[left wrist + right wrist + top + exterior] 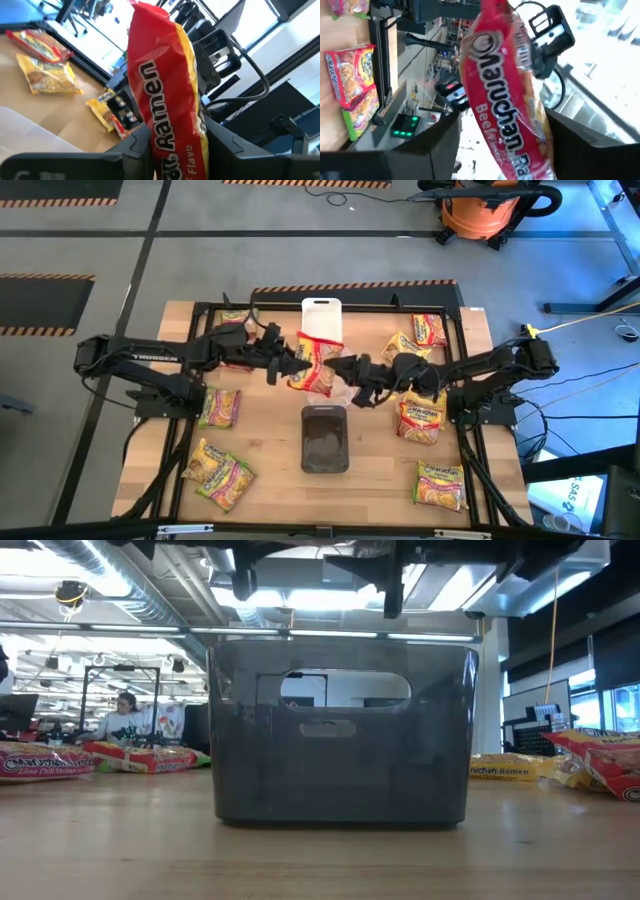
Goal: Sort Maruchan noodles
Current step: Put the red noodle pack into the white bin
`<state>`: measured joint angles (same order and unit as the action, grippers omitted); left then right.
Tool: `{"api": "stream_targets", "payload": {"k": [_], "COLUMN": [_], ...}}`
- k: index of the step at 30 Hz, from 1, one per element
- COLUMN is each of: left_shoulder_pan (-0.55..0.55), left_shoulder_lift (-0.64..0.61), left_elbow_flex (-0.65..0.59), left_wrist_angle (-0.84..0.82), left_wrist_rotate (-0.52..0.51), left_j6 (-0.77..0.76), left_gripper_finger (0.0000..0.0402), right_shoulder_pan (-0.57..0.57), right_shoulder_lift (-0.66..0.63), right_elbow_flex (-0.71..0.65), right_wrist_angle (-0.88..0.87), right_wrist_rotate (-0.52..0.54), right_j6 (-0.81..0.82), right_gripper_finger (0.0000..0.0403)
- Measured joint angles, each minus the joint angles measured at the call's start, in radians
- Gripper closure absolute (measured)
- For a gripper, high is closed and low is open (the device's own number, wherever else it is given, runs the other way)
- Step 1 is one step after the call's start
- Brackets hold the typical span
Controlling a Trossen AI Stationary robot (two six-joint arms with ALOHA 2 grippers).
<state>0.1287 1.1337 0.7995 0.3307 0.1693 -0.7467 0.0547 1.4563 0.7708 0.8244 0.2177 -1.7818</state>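
The crinkly red plastic Maruchan ramen packet (315,365) is pinched by the left gripper (290,366); the right gripper (345,370), spread around it, should be withdrawn cleanly.

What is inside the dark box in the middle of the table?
From above, the dark box shows only its own dark floor, no noodle packets. The red packet hangs beside it between both grippers, covering none of it.

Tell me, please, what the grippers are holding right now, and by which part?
A red Maruchan packet hangs in the air between both grippers. The left gripper pinches its lower end; the right gripper stands open around the packet, so its hold is doubtful.
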Motion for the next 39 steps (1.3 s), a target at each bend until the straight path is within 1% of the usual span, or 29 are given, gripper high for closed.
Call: {"api": "stream_targets", "payload": {"k": [2,6,8,11,13,15,16,18,20,23,25,27,30,32,34,39], "left_shoulder_pan": [0.011,0.029,0.037,0.056,0.069,0.078,0.081,0.09,0.101,0.127,0.159,0.197,0.265,0.309,0.351,0.445], "left_shoulder_lift": [-0.029,-0.091,-0.116,-0.126,-0.127,-0.127,-0.123,-0.102,-0.082,-0.046,-0.016,0.024,0.094,0.154,0.221,0.403], "left_elbow_flex": [-0.001,0.0,0.005,0.004,0.004,0.004,0.004,0.004,0.002,0.002,0.002,0.023,0.111,0.198,0.305,0.616], "left_wrist_angle": [-0.012,-0.028,-0.026,-0.044,-0.059,-0.087,-0.105,-0.123,-0.143,-0.131,-0.136,-0.161,-0.26,-0.356,-0.487,-0.803], "left_wrist_rotate": [-0.008,-0.036,-0.052,-0.073,-0.087,-0.113,-0.127,-0.162,-0.21,-0.273,-0.284,-0.283,-0.252,-0.223,-0.205,-0.204], "left_j6": [0.025,0.128,0.196,0.297,0.376,0.466,0.521,0.642,0.744,0.864,0.912,0.922,0.94,0.968,1.001,1.094], "left_gripper_finger": [0.0293,0.0293,0.0293,0.0291,0.0291,0.0291,0.0291,0.0291,0.0291,0.0291,0.0291,0.0291,0.0291,0.0291,0.029,0.029], "right_shoulder_pan": [0.018,0.075,0.102,0.13,0.147,0.152,0.149,0.138,0.116,0.086,0.074,0.068,0.053,0.031,0.009,-0.047], "right_shoulder_lift": [-0.001,-0.022,-0.031,-0.085,-0.125,-0.177,-0.209,-0.273,-0.315,-0.368,-0.381,-0.379,-0.38,-0.378,-0.378,-0.378], "right_elbow_flex": [0.0,-0.002,-0.005,-0.008,-0.015,-0.019,-0.019,-0.018,-0.018,-0.018,-0.017,-0.018,-0.028,-0.043,-0.044,-0.043], "right_wrist_angle": [0.006,-0.013,-0.041,-0.126,-0.266,-0.463,-0.555,-0.74,-0.874,-1.005,-1.06,-1.092,-1.082,-1.072,-1.068,-1.089], "right_wrist_rotate": [0.06,0.292,0.386,0.469,0.493,0.468,0.424,0.307,0.162,-0.043,-0.112,-0.129,-0.121,-0.116,-0.104,-0.095], "right_j6": [0.053,0.215,0.313,0.469,0.623,0.837,0.95,1.163,1.335,1.495,1.549,1.567,1.544,1.526,1.518,1.5], "right_gripper_finger": [0.016,0.0159,0.0158,0.0158,0.0158,0.0158,0.0158,0.0158,0.0158,0.0158,0.0158,0.0158,0.0158,0.0158,0.0158,0.0158]}}
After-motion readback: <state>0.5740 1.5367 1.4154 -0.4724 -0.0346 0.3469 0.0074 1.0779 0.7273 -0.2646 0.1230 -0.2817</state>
